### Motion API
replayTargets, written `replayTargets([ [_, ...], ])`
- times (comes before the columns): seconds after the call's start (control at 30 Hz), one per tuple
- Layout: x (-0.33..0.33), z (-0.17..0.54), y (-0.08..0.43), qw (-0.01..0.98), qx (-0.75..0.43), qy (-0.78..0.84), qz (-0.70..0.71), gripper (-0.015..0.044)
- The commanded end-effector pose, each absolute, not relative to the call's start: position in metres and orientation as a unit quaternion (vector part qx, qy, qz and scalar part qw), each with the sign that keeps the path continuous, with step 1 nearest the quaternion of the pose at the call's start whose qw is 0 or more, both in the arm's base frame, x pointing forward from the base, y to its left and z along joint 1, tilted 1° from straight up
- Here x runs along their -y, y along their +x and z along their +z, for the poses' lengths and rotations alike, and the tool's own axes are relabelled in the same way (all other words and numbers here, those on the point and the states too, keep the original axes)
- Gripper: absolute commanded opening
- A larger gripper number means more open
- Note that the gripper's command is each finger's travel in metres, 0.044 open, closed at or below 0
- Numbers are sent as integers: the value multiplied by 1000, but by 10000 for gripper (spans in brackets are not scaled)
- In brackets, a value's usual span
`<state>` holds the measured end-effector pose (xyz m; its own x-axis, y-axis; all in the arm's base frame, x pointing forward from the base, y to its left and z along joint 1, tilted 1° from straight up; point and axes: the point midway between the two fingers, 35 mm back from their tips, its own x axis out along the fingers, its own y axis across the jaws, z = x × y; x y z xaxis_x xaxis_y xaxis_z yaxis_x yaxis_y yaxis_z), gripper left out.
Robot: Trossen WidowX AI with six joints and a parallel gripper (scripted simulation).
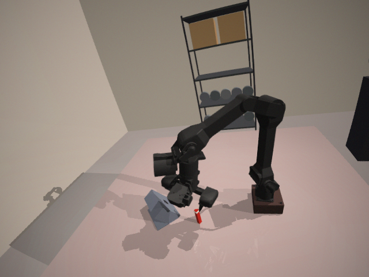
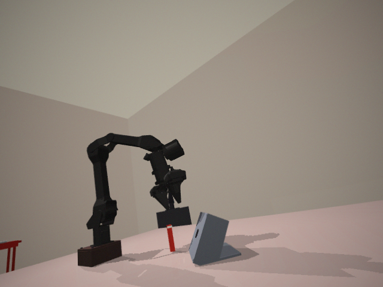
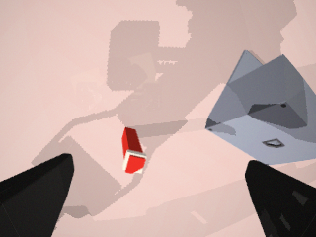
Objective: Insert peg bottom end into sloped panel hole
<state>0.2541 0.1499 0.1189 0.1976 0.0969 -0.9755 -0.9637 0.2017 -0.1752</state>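
The red peg [image 1: 198, 217] [image 2: 170, 241] [image 3: 130, 143] stands upright, with a white band near its flat-sided top. The blue-grey sloped panel [image 1: 156, 198] [image 2: 212, 239] [image 3: 244, 140] stands beside it, with a dark hole [image 1: 165, 201] [image 2: 197, 233] [image 3: 274, 143] in its face. In the wrist view the hole looks angular; its exact shape is hard to tell. My gripper [image 2: 173, 205] [image 3: 162, 168] is open and empty, pointing down above the peg. In the wrist view the peg top lies between the fingertips' sides, nearer the left finger. One fingertip is hidden in the top view.
In the wrist view the panel reaches close above the right fingertip. The arm's brown base block [image 1: 268, 208] [image 2: 100, 255] stands on the peg's side away from the panel. A shelf rack [image 1: 223, 74] and a dark cabinet [image 1: 358, 128] stand in the background.
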Motion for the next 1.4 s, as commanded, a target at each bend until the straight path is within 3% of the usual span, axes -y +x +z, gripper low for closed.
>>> replayTargets([
  [0.0, -141, 102, 251, 614, -527, -423, 408, 440],
  [0.23, -131, 86, 247, 606, -592, -375, 377, 440],
  [1.37, -132, 43, 250, 606, -593, -374, 377, 440],
])
